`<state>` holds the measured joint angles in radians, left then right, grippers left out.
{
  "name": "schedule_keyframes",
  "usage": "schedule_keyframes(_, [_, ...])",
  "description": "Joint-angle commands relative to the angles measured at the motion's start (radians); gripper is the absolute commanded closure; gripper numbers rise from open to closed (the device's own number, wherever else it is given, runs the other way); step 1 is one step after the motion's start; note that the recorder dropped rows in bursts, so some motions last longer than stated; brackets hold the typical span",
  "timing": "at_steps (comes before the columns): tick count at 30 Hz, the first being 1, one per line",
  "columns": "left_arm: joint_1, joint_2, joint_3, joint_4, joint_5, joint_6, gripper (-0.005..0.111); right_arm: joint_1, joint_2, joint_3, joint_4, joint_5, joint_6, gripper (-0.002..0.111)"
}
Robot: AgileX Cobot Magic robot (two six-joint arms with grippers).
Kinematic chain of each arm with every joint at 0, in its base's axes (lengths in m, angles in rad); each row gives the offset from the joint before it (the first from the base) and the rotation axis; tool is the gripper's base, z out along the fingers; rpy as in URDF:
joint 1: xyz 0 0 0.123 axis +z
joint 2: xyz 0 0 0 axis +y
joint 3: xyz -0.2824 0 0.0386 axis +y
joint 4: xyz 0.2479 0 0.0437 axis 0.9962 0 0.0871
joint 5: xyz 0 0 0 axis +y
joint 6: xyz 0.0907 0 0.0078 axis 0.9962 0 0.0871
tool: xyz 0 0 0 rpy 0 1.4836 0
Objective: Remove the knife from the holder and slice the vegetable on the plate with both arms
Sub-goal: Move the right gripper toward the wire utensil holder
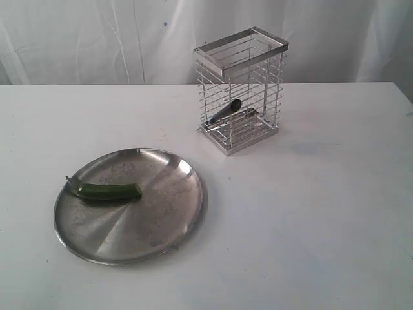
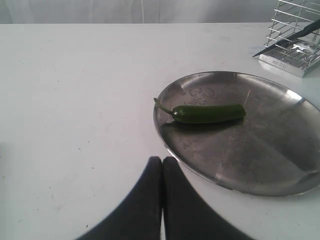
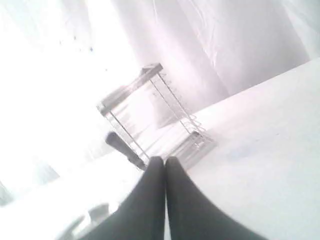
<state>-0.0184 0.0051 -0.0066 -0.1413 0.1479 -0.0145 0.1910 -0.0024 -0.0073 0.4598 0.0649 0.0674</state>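
Note:
A dark green chili, the vegetable [image 1: 110, 190] [image 2: 209, 113], lies whole on the left part of the steel plate [image 1: 161, 219] [image 2: 260, 165]. The chrome wire holder [image 1: 240, 90] [image 2: 292, 35] [image 3: 150, 115] stands behind the plate to the right. The black knife [image 1: 226, 111] [image 2: 290, 42] [image 3: 125, 149] leans inside it, handle poking out through the wires. My left gripper [image 2: 162, 160] is shut and empty, well back from the plate. My right gripper [image 3: 165, 161] is shut and empty, some way from the holder. Neither arm shows in the exterior view.
A white table [image 1: 310, 232] carries everything, with a white curtain [image 1: 97, 39] hanging behind its far edge. Bare tabletop [image 1: 335, 181] stretches to the right of the plate and in front of the holder.

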Motion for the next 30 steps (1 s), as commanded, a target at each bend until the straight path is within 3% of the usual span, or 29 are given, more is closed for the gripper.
schedule_keyframes(1, [-0.004, -0.005, 0.007, -0.005, 0.001, -0.007, 0.107, -0.005, 0.002, 0.007, 0.051, -0.122, 0.196, 0.108])
schedule_keyframes(7, [-0.004, -0.005, 0.007, -0.005, 0.001, -0.007, 0.107, 0.006, 0.002, -0.045, 0.029, -0.138, 0.390, 0.108])
schedule_keyframes(11, [-0.004, -0.005, 0.007, -0.005, 0.001, -0.007, 0.107, 0.049, 0.038, -0.252, -0.060, 0.034, 0.307, 0.108])
schedule_keyframes(14, [-0.004, -0.005, 0.007, -0.005, 0.001, -0.007, 0.107, 0.103, 0.176, -0.462, -0.051, 0.274, 0.099, 0.108])
schedule_keyframes(18, [-0.004, -0.005, 0.007, -0.005, 0.001, -0.007, 0.107, 0.144, 0.430, -0.683, -0.041, 0.420, -0.044, 0.106])
schedule_keyframes(21, [-0.004, -0.005, 0.007, -0.005, 0.001, -0.007, 0.107, 0.148, 0.646, -0.791, -0.035, 0.502, -0.036, 0.090])
schedule_keyframes(26, [-0.004, -0.005, 0.007, -0.005, 0.001, -0.007, 0.107, 0.148, 0.985, -0.906, 0.024, 0.523, 0.020, 0.050])
schedule_keyframes(30, [-0.004, -0.005, 0.007, -0.005, 0.001, -0.007, 0.107, 0.148, 1.298, -1.045, 0.087, 0.515, 0.021, 0.047])
